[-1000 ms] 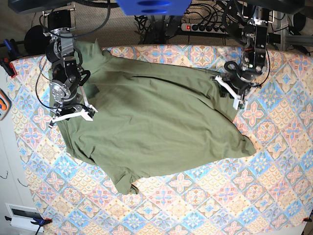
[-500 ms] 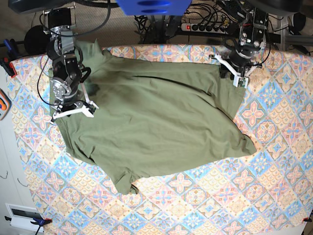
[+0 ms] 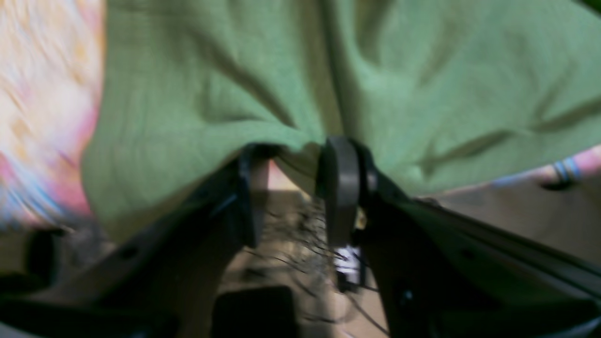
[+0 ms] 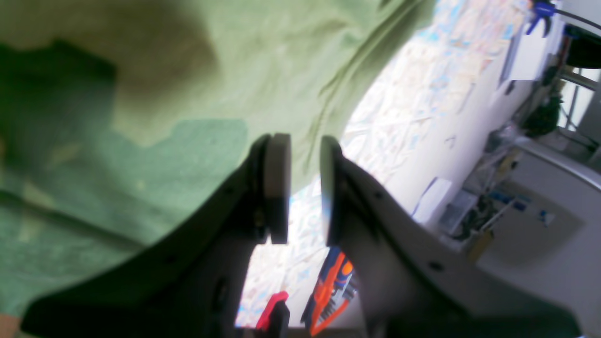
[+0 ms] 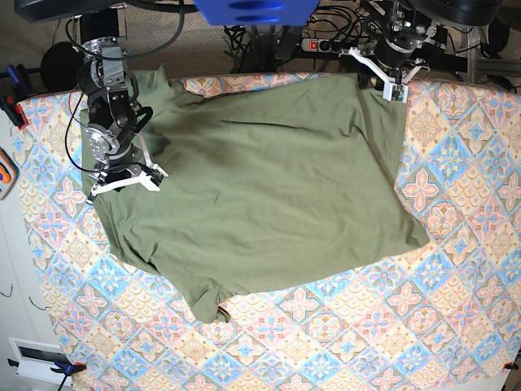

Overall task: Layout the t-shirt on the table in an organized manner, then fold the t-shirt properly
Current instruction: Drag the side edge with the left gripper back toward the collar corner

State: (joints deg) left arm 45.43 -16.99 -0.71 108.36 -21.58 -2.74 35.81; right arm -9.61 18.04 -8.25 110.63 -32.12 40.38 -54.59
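Olive-green cotton covers most of the far half of the table [image 5: 456, 269], where the t-shirt [image 5: 260, 187] lies spread and nearly flat on the blue, pink and cream tiled cloth. Its bulk sits between the two arms, with one corner reaching toward the table's near side in the base view and a rumpled end curling near the bottom edge of the garment.

At the far edge of the table, on the base view's right, the left gripper [image 5: 389, 73] sits over the shirt's upper corner. The left wrist view shows its two dark fingers [image 3: 340, 188] with a bunched fold of green fabric pinched between them, the cloth fanning away from the tips in drawn creases; that gripper is clamped on the shirt's edge, and beyond the fabric lie the floor and a tangle of cables [image 3: 300, 244].

On the base view's left, the right gripper [image 5: 124, 183] rests over the opposite side of the shirt, near its edge. Seen from the right wrist camera, its pale-padded fingers [image 4: 277, 188] stand a narrow gap apart, with patterned tablecloth visible through the gap. Green fabric lies directly behind and beside the tips, but whether any of it is caught between them cannot be told. An orange and blue tool [image 4: 331, 286] lies past the table's side.
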